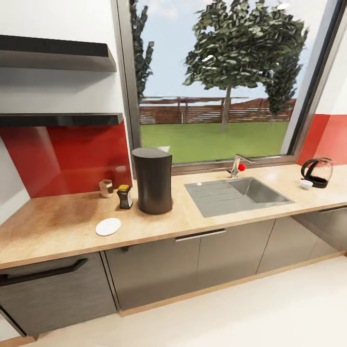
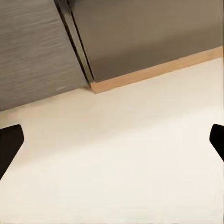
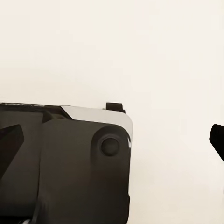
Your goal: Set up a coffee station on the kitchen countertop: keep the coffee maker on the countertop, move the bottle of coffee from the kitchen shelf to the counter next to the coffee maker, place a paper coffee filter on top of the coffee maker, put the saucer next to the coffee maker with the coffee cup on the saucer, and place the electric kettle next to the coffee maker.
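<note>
The coffee maker (image 1: 153,180) stands on the countertop (image 1: 58,226), bottle (image 1: 125,196) just beside it, paper filter on top, saucer (image 1: 108,226) in front; kettle (image 1: 318,172) and cup (image 1: 306,183) beyond the sink (image 1: 236,195). Both grippers (image 2: 112,144) (image 3: 112,142) hang spread wide, empty

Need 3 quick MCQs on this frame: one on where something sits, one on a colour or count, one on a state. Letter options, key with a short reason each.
1. Where is the electric kettle?
A. touching the coffee maker
B. far across the sink, at the counter's right end
C. on the shelf

2. What colour is the cap on the bottle of coffee?
A. yellow-orange
B. blue
C. white

3. What is on the saucer?
A. the coffee cup
B. the paper coffee filter
C. nothing

Key:
1 B: the kettle stands right of the sink, far from the coffee maker.
2 A: the cap looks yellow-orange on a black bottle.
3 C: the saucer lies bare; the coffee cup sits by the kettle, and the paper coffee filter sits on top of the coffee maker.
</note>
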`<state>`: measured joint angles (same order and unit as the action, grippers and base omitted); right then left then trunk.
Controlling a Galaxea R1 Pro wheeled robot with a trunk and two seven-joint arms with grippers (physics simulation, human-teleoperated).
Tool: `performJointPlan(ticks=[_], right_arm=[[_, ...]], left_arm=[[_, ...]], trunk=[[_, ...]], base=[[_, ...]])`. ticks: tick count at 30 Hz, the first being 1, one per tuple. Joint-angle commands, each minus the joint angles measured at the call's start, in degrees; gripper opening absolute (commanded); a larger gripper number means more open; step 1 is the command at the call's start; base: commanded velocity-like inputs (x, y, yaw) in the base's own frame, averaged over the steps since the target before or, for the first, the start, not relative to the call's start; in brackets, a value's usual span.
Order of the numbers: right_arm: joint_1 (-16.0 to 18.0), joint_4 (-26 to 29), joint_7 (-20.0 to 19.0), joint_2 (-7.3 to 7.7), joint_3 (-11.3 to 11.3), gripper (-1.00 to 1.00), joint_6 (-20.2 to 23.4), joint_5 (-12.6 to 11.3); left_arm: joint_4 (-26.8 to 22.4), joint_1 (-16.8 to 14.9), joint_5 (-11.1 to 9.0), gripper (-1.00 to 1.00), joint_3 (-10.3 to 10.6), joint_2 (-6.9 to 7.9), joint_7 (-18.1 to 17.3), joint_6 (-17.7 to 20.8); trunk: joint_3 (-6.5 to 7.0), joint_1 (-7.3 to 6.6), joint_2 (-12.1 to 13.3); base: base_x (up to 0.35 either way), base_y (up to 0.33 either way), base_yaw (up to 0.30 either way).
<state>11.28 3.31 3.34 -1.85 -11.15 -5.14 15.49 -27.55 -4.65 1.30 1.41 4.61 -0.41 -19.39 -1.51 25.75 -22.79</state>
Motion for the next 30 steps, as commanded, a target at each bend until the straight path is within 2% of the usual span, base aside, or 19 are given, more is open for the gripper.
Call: performJointPlan(ticks=[1, 5, 12, 30], right_arm=[[0.05, -0.11, 0.25, -0.08, -0.35, 1.0, -0.14, 0.7], [0.05, -0.14, 0.26, -0.09, -0.28, 1.0, -0.13, 0.76], [0.05, -0.15, 0.26, -0.09, -0.28, 1.0, -0.13, 0.77], [0.05, -0.02, 0.26, -0.17, -0.28, 1.0, -0.13, 0.77]], left_arm=[[7.54, -0.04, 0.19, 1.0, -0.25, 0.16, 0.12, 0.23], [11.0, -0.07, 0.12, 1.0, -0.31, 0.14, 0.49, 0.39], [12.95, -0.03, 0.03, 1.0, -0.29, -0.07, 3.15, 0.47], [18.99, -0.01, -0.05, 1.0, -0.35, -0.24, 3.77, 0.55]], trunk=[[-0.13, 0.04, -0.13], [-0.13, 0.04, -0.13], [-0.2, 0.04, -0.13], [-0.63, 0.04, -0.13]], base=[[0.0, 0.0, 0.189], [0.0, 0.0, 0.248], [0.0, 0.0, 0.273], [0.0, 0.0, 0.275]])
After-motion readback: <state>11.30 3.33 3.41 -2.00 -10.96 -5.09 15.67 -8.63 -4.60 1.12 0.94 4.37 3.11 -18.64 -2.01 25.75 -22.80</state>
